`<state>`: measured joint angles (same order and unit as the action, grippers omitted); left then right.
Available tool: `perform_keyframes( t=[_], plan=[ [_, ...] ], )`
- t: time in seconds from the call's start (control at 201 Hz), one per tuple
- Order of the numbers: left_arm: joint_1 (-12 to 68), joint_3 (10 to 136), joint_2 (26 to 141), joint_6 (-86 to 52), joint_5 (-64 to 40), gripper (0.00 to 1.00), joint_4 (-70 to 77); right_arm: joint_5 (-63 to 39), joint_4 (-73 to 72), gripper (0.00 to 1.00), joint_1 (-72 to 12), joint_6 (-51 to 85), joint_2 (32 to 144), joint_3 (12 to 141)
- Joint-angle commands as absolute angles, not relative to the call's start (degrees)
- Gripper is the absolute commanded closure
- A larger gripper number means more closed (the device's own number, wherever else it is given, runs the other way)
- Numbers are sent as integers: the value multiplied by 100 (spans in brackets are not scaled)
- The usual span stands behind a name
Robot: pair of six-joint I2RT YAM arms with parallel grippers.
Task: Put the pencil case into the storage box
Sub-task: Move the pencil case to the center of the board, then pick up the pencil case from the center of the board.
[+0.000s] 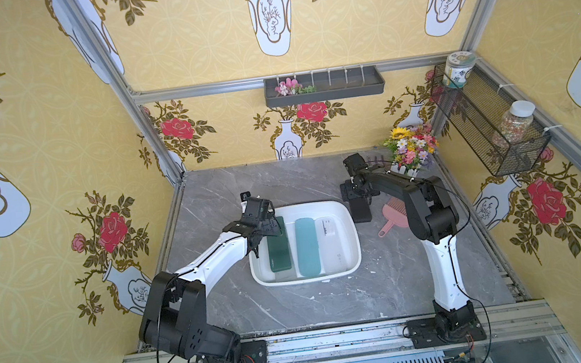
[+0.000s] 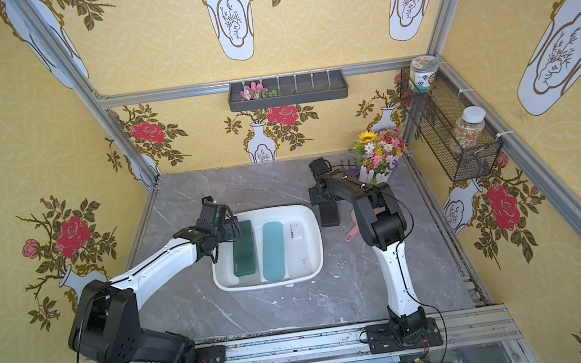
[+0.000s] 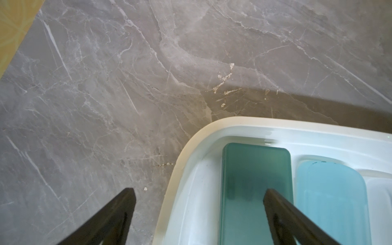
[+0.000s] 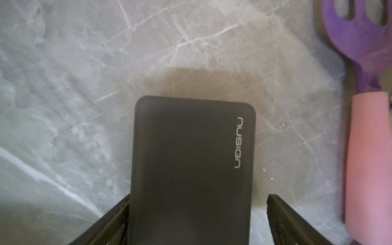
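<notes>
Between right jaws, black pencil case (image 4: 191,165)

Robot test cell dressed up as home room. Yellow floral wallpaper panels (image 1: 206,30) hang on bare aluminium frame (image 1: 195,89). Grey marble-look tabletop (image 1: 296,302). Left arm (image 1: 215,255) and right arm (image 1: 443,269) bolted to metal rail (image 1: 338,338) at 6 o'clock, cables exposed. Divided tray (image 1: 346,92) at 12 o'clock and mesh basket (image 1: 473,118) at 2 o'clock, both cable-tied to frame. Flower bunch (image 1: 411,147) at 1 o'clock.
</notes>
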<state>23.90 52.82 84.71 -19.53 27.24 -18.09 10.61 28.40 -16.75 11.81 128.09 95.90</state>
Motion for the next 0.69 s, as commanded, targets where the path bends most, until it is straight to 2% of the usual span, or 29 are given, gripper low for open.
perform_keyframes(
  t=[0.0,0.08,0.234,0.423,0.687],
  plan=[
    [2391,5171,8370,-2056,2762,0,-1885,834,3370,2,-1688,1160,12814,9476],
    [2391,5124,8315,-2073,2743,0,-1894,790,3406,5,-1682,1159,12808,9433],
    [2394,5059,8241,-2081,2715,0,-1899,817,3428,19,-1628,1177,12710,9303],
    [2400,5020,8231,-2079,2671,0,-1901,774,3489,24,-1530,1215,12718,9228],
    [2399,4966,8220,-2071,2672,0,-1887,602,3388,24,-1494,1265,12528,9058]
  ],
)
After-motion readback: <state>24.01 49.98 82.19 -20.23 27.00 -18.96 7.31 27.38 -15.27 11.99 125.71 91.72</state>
